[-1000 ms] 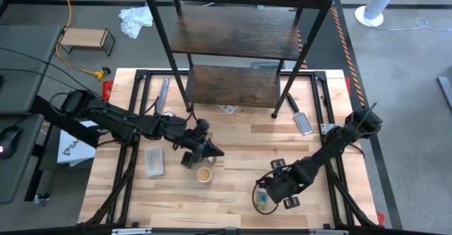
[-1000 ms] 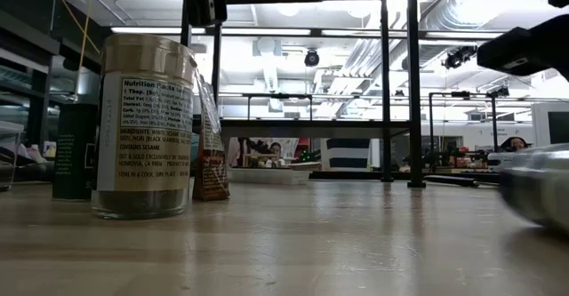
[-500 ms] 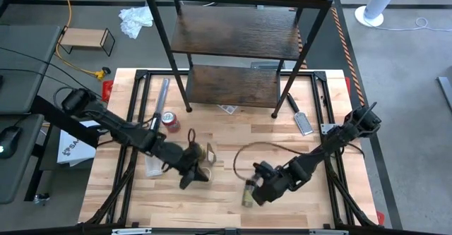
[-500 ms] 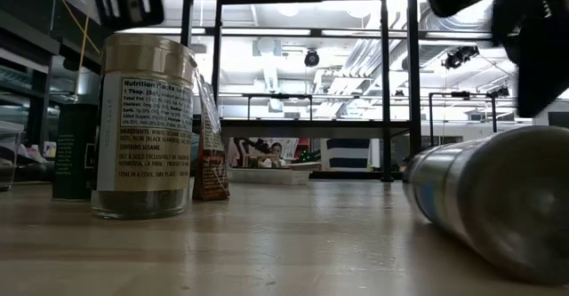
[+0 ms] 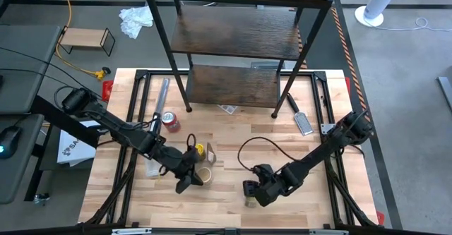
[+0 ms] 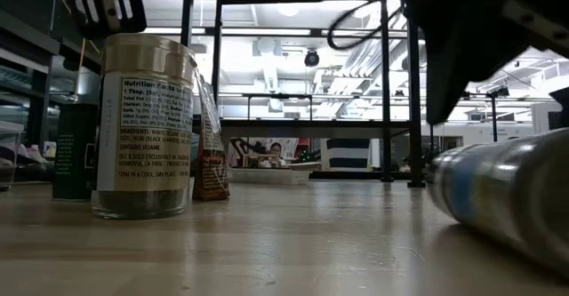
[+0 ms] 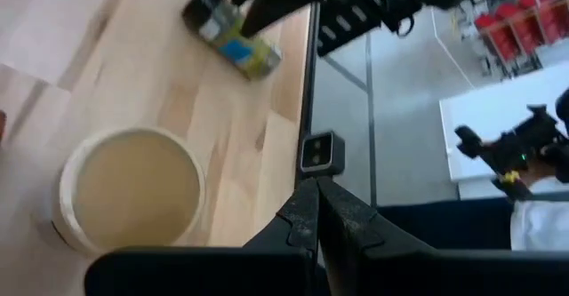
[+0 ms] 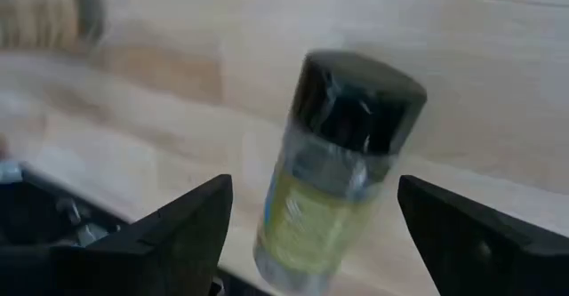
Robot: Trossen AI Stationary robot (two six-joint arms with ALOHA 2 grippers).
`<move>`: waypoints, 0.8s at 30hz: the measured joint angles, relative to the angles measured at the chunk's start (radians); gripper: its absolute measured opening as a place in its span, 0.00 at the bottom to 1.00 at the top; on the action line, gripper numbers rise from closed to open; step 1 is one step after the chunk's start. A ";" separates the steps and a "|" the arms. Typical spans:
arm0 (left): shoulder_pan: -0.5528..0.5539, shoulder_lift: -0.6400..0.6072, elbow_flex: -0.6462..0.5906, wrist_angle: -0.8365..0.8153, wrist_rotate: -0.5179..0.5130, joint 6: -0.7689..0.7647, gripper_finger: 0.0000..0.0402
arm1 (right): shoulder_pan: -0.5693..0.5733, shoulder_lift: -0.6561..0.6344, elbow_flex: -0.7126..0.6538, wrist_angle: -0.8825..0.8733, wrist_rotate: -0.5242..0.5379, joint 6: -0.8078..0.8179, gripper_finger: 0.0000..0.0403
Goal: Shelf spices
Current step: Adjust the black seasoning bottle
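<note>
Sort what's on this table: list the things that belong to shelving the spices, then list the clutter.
Belongs to the job:
- tan-lidded jar, upright by the shut left pincer
- yellow-lidded jar
- dark-lidded jar, lying on its side between the open right pincer's fingers
- shelf

Just lying about:
- red can
- clear plastic piece
- grater

A red can with a silver top is standing left of centre on the wooden table, beside a flat clear plastic piece. A small light-wood rack and crumpled white cloth are lying on the floor at upper left. A white fan is standing at upper right.
</note>
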 joint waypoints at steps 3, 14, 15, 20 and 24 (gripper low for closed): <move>-0.001 0.000 0.000 0.001 0.028 0.001 0.00 | -0.011 0.004 0.000 -0.010 0.041 0.079 0.79; -0.015 0.000 -0.004 -0.009 -0.003 0.033 0.00 | -0.074 0.086 0.001 0.021 -0.116 0.093 0.79; -0.021 0.000 -0.007 -0.009 -0.023 0.023 0.00 | -0.081 0.089 0.002 0.022 -0.124 0.085 0.79; -0.057 0.000 -0.008 -0.016 -0.178 -0.035 0.00 | -0.118 0.090 0.003 0.019 -0.140 -0.028 0.77; -0.062 0.000 -0.008 0.021 -0.277 -0.091 0.00 | -0.133 0.085 0.002 -0.017 -0.125 -0.079 0.63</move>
